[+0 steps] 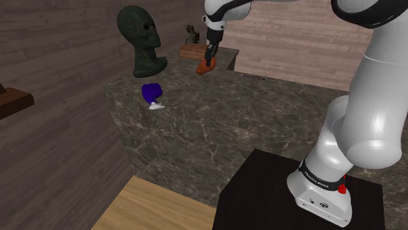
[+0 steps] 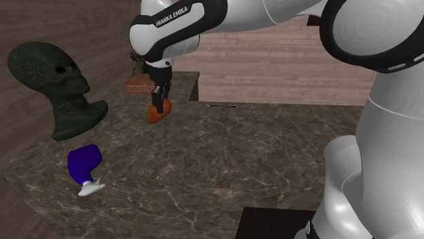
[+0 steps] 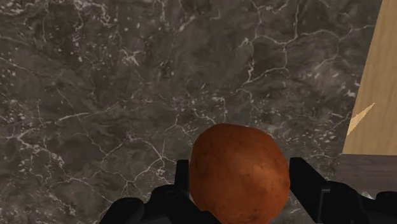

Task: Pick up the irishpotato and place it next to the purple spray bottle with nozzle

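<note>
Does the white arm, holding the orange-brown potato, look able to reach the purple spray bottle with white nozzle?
Probably yes. The gripper holds the orange-brown potato above the dark veined counter, and bare counter lies between it and the purple spray bottle. The dark head bust stands aside.

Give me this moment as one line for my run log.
hand: shut on potato | potato: held above counter | purple spray bottle: on counter, apart from potato | placement: not yet done
</note>
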Robot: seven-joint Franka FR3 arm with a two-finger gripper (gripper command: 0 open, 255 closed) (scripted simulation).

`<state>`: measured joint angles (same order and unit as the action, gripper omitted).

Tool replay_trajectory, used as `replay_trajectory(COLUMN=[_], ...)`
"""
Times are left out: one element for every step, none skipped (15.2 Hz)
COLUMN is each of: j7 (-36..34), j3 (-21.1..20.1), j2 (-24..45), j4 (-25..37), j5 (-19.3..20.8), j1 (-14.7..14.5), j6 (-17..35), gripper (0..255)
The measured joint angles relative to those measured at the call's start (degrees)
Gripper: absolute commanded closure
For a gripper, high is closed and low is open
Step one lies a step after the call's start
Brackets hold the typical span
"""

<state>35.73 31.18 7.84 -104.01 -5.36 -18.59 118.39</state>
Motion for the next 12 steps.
replay_trajectory(j7=[-1.00, -1.99, -2.66, -2.94, -3.12, -3.13, -3.02, -2.98, -2.87, -2.72, -2.59, -2.53], j3=[-0.50, -1.05, -1.43, -1.62, -1.72, -1.77, -1.83, -1.89, -1.94, -1.94, -2.00, -2.07], j2=[0.85, 2.46, 3.23, 3.62, 3.75, 3.87, 4.31, 4.51, 4.74, 4.71, 5.06, 5.26], j4=[0.82, 3.11, 3.36, 3.20, 2.72, 2.17, 2.00, 1.48, 0.97, 0.10, -0.34, -0.93], j5=[-0.26, -0.86, -1.13, -1.29, -1.34, -1.42, -1.69, -1.82, -1.99, -2.05, -2.28, -2.43], j1=[-0.53, -0.96, -1.34, -1.52, -1.65, -1.69, -1.62, -1.63, -1.61, -1.59, -1.54, -1.55], j6=[-0.03, -0.89, -0.46, 0.05, 0.64, 1.30, 1.87, 2.55, 3.26, 4.09, 4.84, 5.60], gripper=[255, 255, 255, 255, 255, 255, 255, 255, 255, 255, 255, 255])
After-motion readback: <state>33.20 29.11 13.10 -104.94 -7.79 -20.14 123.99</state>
